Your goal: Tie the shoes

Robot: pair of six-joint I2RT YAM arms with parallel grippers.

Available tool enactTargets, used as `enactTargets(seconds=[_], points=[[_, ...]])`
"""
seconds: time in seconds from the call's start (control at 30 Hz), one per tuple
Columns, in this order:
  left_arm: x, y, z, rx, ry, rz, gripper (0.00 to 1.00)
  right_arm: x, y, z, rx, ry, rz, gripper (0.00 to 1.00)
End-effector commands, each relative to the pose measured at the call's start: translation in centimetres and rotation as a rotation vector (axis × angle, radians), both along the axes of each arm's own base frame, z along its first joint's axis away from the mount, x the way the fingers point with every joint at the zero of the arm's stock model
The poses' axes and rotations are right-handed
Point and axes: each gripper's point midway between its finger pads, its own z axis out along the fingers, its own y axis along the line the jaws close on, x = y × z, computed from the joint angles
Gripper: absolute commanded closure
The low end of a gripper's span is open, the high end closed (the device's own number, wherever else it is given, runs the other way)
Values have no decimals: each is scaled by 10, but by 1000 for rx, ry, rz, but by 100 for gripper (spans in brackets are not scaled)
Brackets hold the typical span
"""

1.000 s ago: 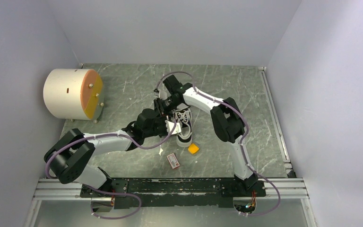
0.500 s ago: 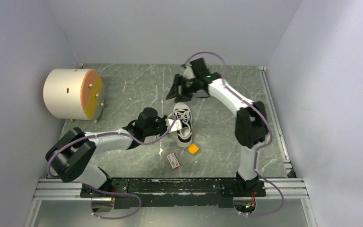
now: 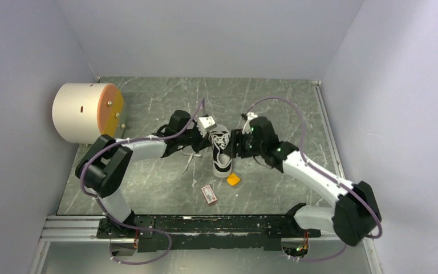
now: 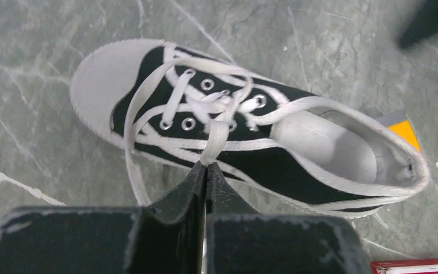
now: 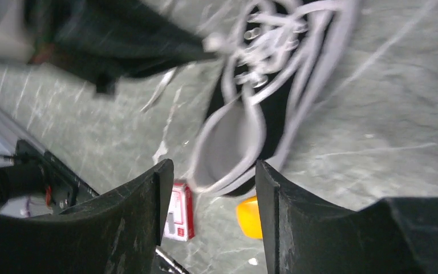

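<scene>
The sneaker [image 3: 221, 155] lies on the counter [image 3: 148, 177] between the left gripper [image 3: 207, 136] and right gripper [image 3: 237, 142]; a loose white lace [image 3: 187, 163] trails leftward.

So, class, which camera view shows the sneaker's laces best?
The left wrist view: the laces are sharp and close, filling the frame, with one strand pinched by the left gripper. The right wrist view shows them only blurred, and the top external view shows them tiny.

Your left arm's black two-finger gripper [image 4: 206, 169] pinches a flat white lace [image 4: 215, 138] at its very fingertips, jaws pressed together. Your right arm's black gripper [image 5: 211, 191] is spread wide, pointing toward the left one.
</scene>
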Motion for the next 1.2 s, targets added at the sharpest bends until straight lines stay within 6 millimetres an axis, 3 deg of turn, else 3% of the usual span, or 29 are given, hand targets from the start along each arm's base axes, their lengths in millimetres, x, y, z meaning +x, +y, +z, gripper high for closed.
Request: enactTargets(seconds=[0.0,0.13,0.23,0.6,0.77,1.0,1.1,1.17], points=[[2,-3,3,-107,172,1,95,-19,38,35,105,-258,0,42],[10,0,-3,-123,232,10,95,-50,75,20,122,-304,8,37],[17,4,-8,-124,269,28,95,-60,102,4,79,-329,8,36],[28,13,-13,-148,318,72,95,-40,171,-59,30,-283,-168,33],[28,14,-13,-155,306,82,95,-28,177,-89,-85,-311,-183,30],[35,16,-14,-154,270,112,95,-23,163,-125,-359,-404,-193,32],[37,17,-13,-154,261,119,95,-19,154,-137,-479,-424,-208,39],[36,17,-13,-153,262,120,95,-18,150,-138,-514,-437,-198,54]])
